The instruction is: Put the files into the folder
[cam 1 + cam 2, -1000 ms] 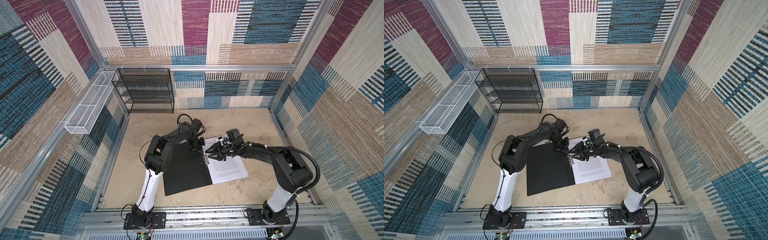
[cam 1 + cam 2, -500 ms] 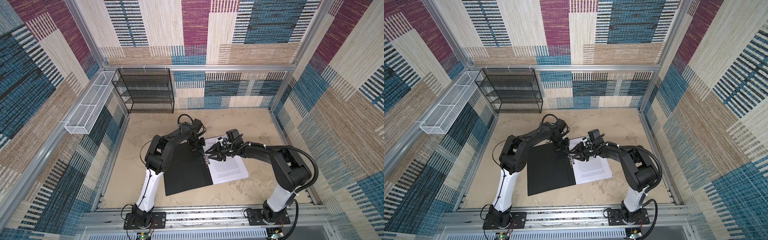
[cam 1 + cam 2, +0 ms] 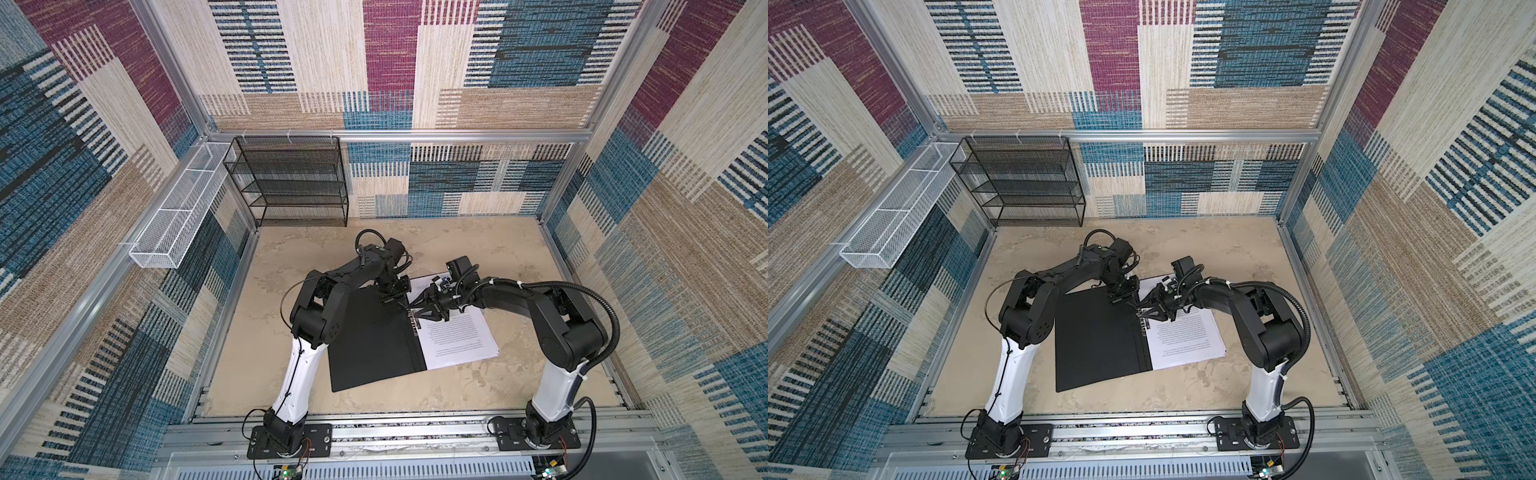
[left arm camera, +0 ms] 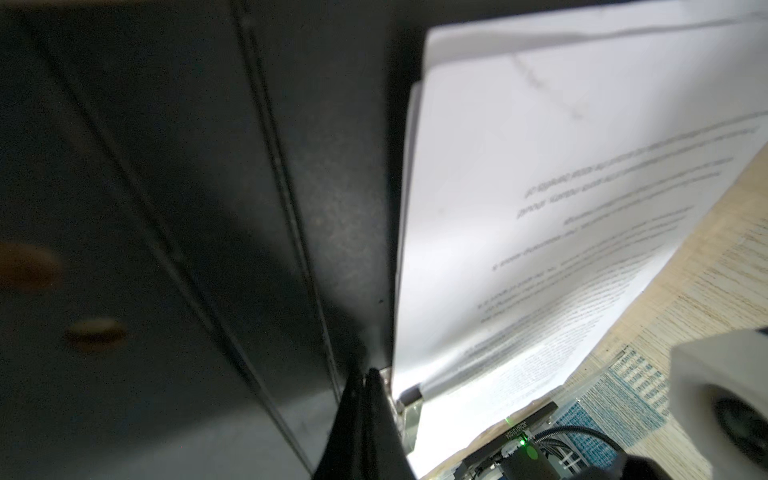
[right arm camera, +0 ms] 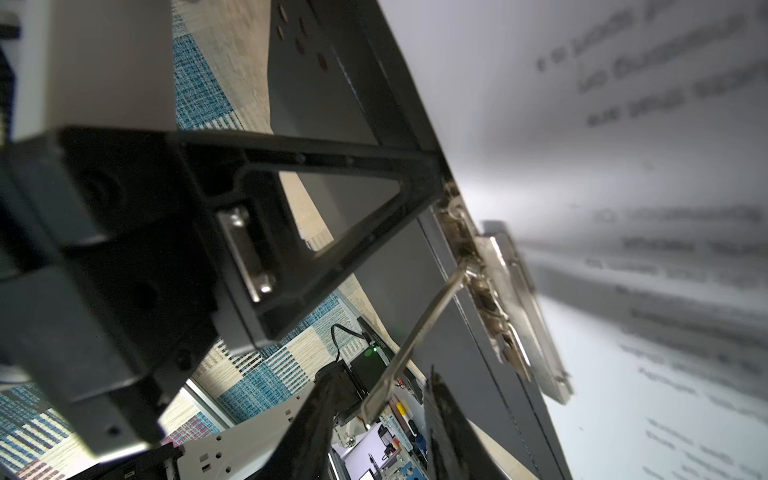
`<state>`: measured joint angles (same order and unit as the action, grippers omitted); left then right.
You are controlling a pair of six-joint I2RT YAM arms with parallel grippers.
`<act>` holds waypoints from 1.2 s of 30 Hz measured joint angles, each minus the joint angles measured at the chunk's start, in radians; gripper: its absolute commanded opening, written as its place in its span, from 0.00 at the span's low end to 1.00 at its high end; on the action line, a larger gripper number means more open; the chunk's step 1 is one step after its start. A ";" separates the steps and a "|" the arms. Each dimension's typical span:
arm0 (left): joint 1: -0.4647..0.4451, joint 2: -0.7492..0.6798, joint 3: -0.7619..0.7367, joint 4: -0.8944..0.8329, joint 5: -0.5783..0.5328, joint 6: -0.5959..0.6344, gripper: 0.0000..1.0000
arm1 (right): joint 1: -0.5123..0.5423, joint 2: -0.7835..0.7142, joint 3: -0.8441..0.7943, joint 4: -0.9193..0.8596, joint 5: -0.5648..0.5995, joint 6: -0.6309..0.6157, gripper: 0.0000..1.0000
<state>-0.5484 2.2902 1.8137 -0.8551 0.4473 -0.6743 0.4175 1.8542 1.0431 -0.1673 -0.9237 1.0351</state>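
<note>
The folder lies open on the table, black inside up. The files, white printed sheets, rest stacked on its right half. The metal spine clip sits near the middle of the spine, and its lever stands raised. My right gripper is open, and the lever's end stands between its fingers, with a gap on each side. My left gripper is shut with nothing in it. Its tip is down on the black folder, beside the files.
A black wire rack stands against the back wall at the left. A white mesh basket hangs on the left wall. Patterned walls close the table in on three sides. Both arm bases stand on the front rail.
Almost nothing has changed. Both grippers stay at the clip near the middle of the spine, and the folder and files lie as before.
</note>
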 measured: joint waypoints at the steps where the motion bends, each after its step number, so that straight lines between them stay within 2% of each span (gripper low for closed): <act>1: 0.000 0.000 -0.001 0.002 0.000 0.000 0.00 | 0.000 0.004 0.006 0.000 -0.002 0.000 0.36; 10: 0.000 0.000 -0.005 0.005 0.001 -0.003 0.00 | 0.000 0.019 0.003 -0.010 -0.019 0.002 0.34; 17: 0.000 -0.001 -0.005 0.005 0.002 -0.003 0.00 | 0.000 0.019 -0.005 -0.008 -0.020 0.011 0.27; 25: 0.002 -0.001 -0.006 0.006 0.002 -0.003 0.00 | 0.000 0.023 -0.005 -0.002 -0.031 0.011 0.24; 29: 0.003 -0.001 -0.007 0.006 0.005 -0.004 0.00 | 0.000 0.023 -0.006 -0.002 -0.040 0.011 0.18; 36: 0.005 -0.001 -0.010 0.010 0.010 -0.004 0.00 | 0.000 0.024 -0.006 -0.002 -0.061 -0.006 0.16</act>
<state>-0.5430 2.2890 1.8034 -0.8452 0.4576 -0.6785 0.4175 1.8786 1.0367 -0.1696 -0.9844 1.0294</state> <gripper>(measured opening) 0.048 0.168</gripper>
